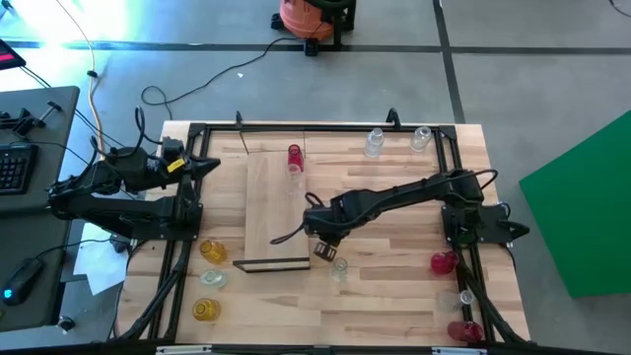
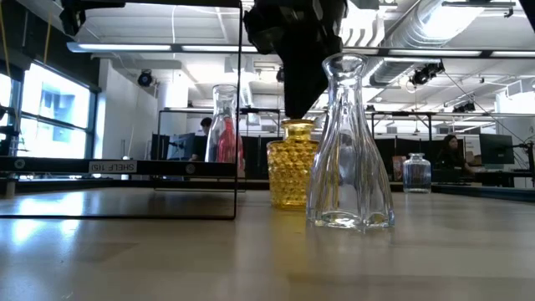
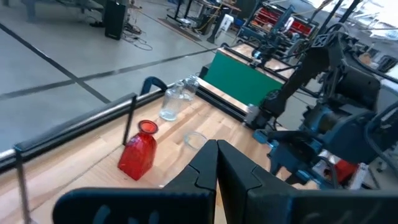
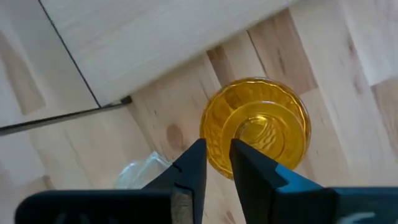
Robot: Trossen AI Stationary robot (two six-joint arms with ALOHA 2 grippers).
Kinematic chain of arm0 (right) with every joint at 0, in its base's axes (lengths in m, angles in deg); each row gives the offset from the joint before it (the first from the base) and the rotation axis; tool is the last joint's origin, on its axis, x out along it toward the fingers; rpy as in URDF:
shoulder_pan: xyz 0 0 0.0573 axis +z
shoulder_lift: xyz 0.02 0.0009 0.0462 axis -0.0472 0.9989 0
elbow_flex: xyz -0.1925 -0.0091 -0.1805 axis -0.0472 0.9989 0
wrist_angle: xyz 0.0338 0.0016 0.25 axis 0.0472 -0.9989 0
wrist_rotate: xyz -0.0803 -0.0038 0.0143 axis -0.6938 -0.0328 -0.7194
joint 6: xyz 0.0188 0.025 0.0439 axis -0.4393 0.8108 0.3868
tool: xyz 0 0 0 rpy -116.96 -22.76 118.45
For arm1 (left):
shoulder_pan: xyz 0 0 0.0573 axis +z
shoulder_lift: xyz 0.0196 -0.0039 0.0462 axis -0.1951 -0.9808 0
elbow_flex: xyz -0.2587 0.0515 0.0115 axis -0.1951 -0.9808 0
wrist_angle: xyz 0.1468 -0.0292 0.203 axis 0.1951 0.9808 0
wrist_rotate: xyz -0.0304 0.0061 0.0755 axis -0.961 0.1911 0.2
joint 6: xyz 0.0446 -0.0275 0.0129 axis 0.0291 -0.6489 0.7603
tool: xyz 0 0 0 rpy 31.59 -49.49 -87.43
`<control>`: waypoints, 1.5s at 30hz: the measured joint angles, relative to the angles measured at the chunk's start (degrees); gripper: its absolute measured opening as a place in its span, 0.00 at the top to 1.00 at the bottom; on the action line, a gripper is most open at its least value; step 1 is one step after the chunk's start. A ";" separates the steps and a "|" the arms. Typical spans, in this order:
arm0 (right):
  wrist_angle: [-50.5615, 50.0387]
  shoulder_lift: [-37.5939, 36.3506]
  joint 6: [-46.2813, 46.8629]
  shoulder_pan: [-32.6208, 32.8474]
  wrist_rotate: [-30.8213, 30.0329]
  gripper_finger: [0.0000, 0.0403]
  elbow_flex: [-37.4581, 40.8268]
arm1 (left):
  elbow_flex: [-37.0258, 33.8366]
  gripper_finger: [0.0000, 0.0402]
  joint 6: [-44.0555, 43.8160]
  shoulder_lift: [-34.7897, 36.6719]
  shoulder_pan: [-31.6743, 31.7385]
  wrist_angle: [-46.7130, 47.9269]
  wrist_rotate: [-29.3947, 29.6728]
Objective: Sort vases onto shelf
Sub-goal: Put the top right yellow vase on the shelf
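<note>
The big wooden table (image 1: 394, 286) holds the shelf (image 1: 276, 212), a flat light board near the middle. From above, the right arm reaches across to the shelf's corner, but it hides what is below it. The right wrist view shows it: the right gripper (image 4: 217, 163) is just above a yellow vase (image 4: 256, 129) standing on the table just beside the shelf. The low view shows that vase's bumpy sides and a tall clear vase (image 2: 349, 146) in front of it. A red vase (image 1: 294, 157) stands at the shelf's far end. The left gripper (image 3: 216, 163) waits at the table's left edge, fingers pressed together.
</note>
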 joint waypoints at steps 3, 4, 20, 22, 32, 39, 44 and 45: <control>1.63 -0.10 -0.17 -0.86 0.59 0.78 0.64 | 0.00 1.00 0.03 0.00 0.01 0.02 0.35; 2.03 -0.08 -0.18 -1.14 0.57 0.76 0.67 | 0.00 1.00 -0.03 0.00 0.01 0.02 0.35; 0.41 -0.04 -4.26 -3.71 0.80 0.66 0.54 | 0.00 1.00 -0.42 0.00 0.01 0.13 -0.11; -1.20 0.07 -3.98 -3.75 0.70 0.66 -0.37 | 0.00 1.00 -0.42 0.00 0.01 0.13 -0.14; -4.98 0.24 -4.22 -3.75 -2.25 0.66 -4.19 | 0.00 1.00 -0.42 0.00 0.01 0.24 -0.18; -1.85 0.14 -5.08 -3.82 -1.72 0.66 -0.05 | 0.00 1.00 -0.49 0.00 0.01 0.65 -0.22; 1.88 -0.10 -4.18 -3.81 -0.93 0.66 3.90 | 0.00 1.00 -0.47 0.00 0.01 0.63 -0.25; 2.09 -0.19 -4.14 -3.81 -0.99 0.66 4.17 | 0.00 1.00 -0.47 0.00 0.01 0.63 -0.25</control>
